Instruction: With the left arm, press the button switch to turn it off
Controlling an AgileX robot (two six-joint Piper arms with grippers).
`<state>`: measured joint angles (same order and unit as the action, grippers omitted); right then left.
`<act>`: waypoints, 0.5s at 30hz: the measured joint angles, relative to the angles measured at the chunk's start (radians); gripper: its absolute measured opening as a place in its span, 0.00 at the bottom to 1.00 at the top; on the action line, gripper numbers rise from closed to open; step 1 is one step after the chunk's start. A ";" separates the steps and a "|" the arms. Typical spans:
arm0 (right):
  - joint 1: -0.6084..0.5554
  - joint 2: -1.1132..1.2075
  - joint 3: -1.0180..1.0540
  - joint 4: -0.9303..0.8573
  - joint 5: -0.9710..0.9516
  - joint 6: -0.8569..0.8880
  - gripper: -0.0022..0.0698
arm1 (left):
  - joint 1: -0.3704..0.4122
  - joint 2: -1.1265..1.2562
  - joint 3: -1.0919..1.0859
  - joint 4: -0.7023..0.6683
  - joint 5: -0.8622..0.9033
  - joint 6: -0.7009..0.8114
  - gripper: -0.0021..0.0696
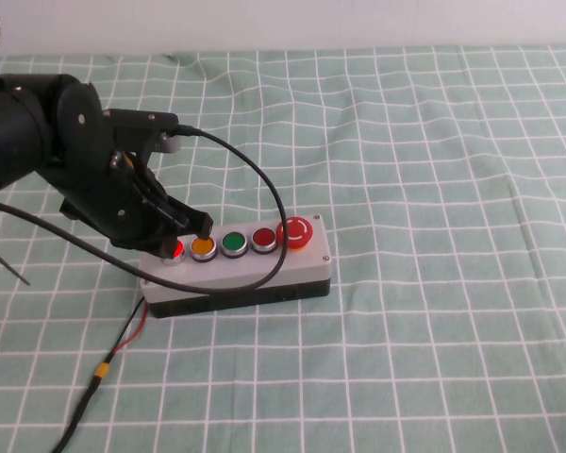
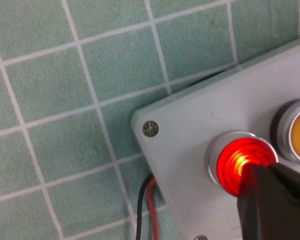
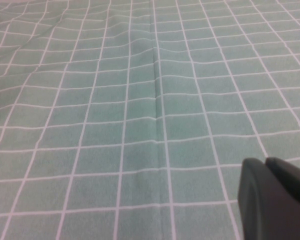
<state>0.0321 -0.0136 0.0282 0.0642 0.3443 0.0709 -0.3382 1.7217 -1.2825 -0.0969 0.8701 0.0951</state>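
Red-and-black lead [image 1: 123, 344] nearest, then grey box [image 1: 255, 274] on the bench [image 1: 434, 359]: button switch [image 1: 175, 251] at its left end, lit; left tool [image 1: 200, 226], tips together, on it, press straight down, clear of amber button [image 1: 203, 247]; right tool [image 3: 275, 200], apparently closed, hangs over bare cloth.

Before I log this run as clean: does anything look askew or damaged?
Nothing stands out. The grey box sits flat, its button switch glowing under the left end effector. The right end effector hangs over bare cloth.
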 joint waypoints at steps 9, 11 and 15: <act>0.000 0.000 0.000 0.000 0.000 0.000 0.01 | 0.000 -0.226 -0.022 0.000 0.019 -0.002 0.03; 0.000 0.000 0.000 0.000 0.000 0.000 0.01 | 0.000 -0.329 -0.027 -0.002 0.019 -0.002 0.03; 0.000 0.000 0.000 0.000 0.000 0.000 0.01 | 0.000 -0.516 -0.027 -0.002 0.028 -0.002 0.03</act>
<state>0.0321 -0.0136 0.0282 0.0642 0.3443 0.0709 -0.3382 1.2055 -1.3091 -0.0987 0.8981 0.0929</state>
